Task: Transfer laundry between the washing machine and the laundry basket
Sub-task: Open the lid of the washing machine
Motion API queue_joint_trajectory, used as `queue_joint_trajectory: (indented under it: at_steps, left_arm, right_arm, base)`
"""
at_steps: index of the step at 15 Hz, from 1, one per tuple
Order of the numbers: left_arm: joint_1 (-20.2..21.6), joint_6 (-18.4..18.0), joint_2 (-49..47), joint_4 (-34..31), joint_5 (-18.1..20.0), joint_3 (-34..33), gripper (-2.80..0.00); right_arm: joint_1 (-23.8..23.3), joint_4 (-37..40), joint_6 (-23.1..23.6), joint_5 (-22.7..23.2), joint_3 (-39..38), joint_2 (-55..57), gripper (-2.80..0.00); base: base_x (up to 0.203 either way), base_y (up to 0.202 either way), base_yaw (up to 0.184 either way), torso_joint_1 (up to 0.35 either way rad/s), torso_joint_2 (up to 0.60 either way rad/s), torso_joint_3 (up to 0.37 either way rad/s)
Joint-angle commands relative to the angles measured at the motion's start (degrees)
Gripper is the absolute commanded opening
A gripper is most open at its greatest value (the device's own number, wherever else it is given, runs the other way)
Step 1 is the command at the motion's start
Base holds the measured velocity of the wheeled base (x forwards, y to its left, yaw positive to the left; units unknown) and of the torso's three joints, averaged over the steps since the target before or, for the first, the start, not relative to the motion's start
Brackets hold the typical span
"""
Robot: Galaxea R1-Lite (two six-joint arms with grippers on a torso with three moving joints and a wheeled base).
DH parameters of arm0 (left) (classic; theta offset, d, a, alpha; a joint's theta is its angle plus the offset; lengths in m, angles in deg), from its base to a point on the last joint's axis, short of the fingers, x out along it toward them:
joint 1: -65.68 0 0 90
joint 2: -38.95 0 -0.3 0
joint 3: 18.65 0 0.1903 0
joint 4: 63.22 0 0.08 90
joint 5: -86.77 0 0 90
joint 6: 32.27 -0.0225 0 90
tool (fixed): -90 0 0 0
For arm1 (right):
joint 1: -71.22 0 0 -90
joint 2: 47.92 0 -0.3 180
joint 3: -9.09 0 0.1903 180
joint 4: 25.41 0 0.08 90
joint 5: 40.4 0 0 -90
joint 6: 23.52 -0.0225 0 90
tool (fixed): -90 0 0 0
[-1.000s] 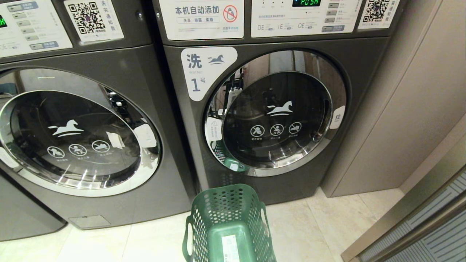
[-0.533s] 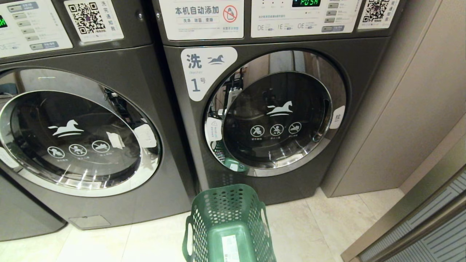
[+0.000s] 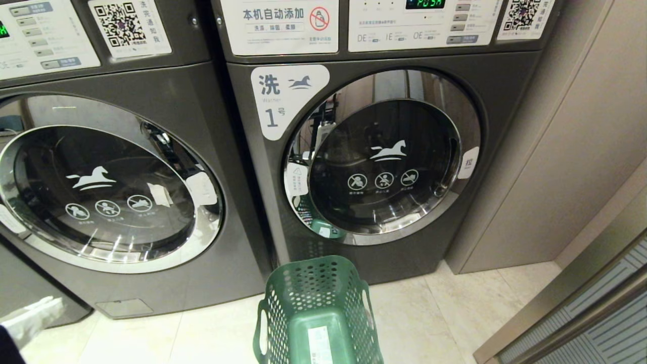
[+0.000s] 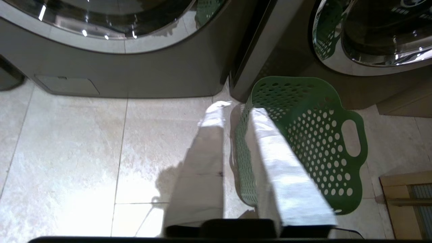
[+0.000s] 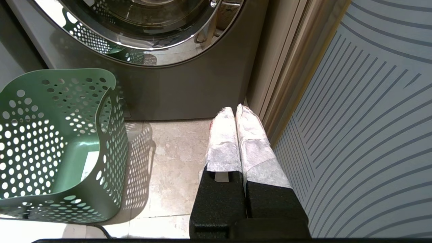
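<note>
The green laundry basket stands on the floor before the washer labelled 1, empty except for a white sticker on its bottom. No laundry shows anywhere. A second grey washing machine on the left has its round door shut, and its number is out of frame. My left gripper hangs low over the floor tiles beside the basket, its white-wrapped fingers a little apart and empty; it shows at the lower left edge of the head view. My right gripper is shut and empty, low near the basket.
Both round chrome-rimmed doors in the head view are shut. A beige wall panel stands right of the washer labelled 1, and a striped panel runs close beside my right gripper. The corner of another grey machine shows at the far left.
My left gripper has risen into the head view at the lower left corner. The basket, the washers and the camera have not moved.
</note>
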Motion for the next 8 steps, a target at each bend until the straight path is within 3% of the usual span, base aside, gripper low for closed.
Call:
queue_joint_trajectory:
  at_steps: [1, 4, 8]
  left_arm:
    - [0.28, 1.09, -10.79, 7.42, 1.02, -1.83, 0.00]
    - [0.56, 1.36, -22.23, 18.68, 1.78, -1.98, 0.00]
    - [1.73, -0.18, -42.96, 32.31, 3.71, 4.51, 0.00]
  right_arm:
    - [0.01, -0.03, 0.07, 0.02, 0.00, 0.08, -2.80]
    - [0.01, 0.00, 0.07, 0.02, 0.00, 0.00, -2.80]
    - [0.01, 0.00, 0.07, 0.02, 0.00, 0.00, -2.80]
  base:
    - [0.000, 0.000, 0.000, 0.000, 0.00, 0.000]
    - [0.000, 0.000, 0.000, 0.000, 0.00, 0.000]
    - [0.000, 0.000, 0.000, 0.000, 0.00, 0.000]
